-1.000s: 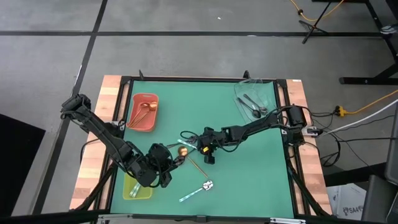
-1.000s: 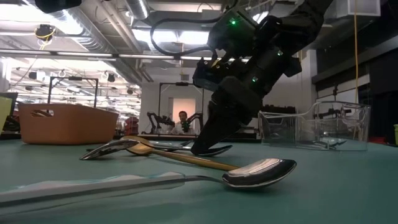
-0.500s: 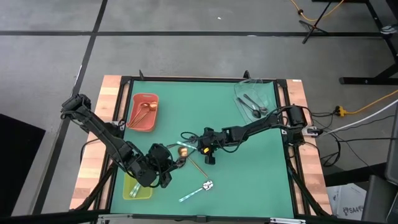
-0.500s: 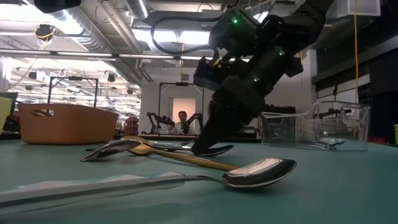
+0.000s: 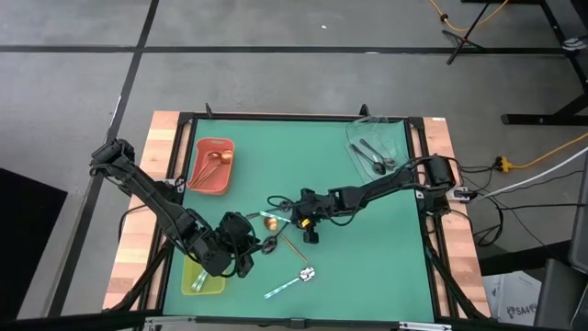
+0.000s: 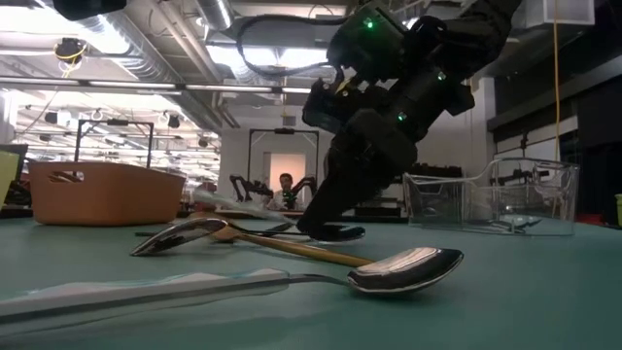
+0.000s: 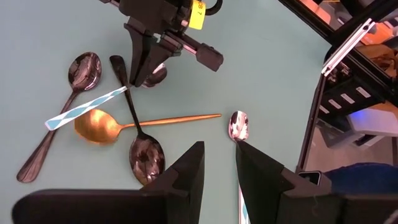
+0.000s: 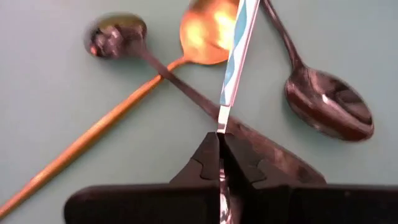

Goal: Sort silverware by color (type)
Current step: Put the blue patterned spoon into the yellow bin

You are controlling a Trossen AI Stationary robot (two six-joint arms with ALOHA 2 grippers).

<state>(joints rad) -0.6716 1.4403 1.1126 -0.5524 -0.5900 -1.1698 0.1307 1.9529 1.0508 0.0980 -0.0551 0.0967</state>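
A pile of silverware lies mid-table: a gold spoon (image 7: 99, 127), two dark spoons (image 7: 146, 155) (image 7: 84, 68) and a spoon with a pale striped handle (image 7: 87, 109). My right gripper (image 8: 221, 152) is shut on that striped spoon at the pile's right side (image 5: 296, 218). My left gripper (image 7: 217, 152) hangs open just left of the pile (image 5: 248, 246), with nothing between its fingers. Another pale-handled spoon (image 5: 294, 280) lies alone nearer the front. My right gripper pinches the striped spoon between its two fingers at the metal neck just below the handle (image 8: 222, 121). The fingers slant down from the table's right and lie along the spoon. Its bowl shows just past their tips. The handle (image 6: 219, 201) sticks out over the gold spoon, raised off the pile.
A red tray (image 5: 213, 167) with copper spoons stands at the far left, a clear tray (image 5: 377, 152) with dark spoons at the far right. A yellow-green tray (image 5: 202, 278) holding a pale-handled spoon sits near the front left, by my left arm.
My right gripper, still shut, has risen slightly with the striped spoon. The spoon's handle has tipped up clear of the other spoons, while its bowl end stays low by the table. The left arm has kept still.
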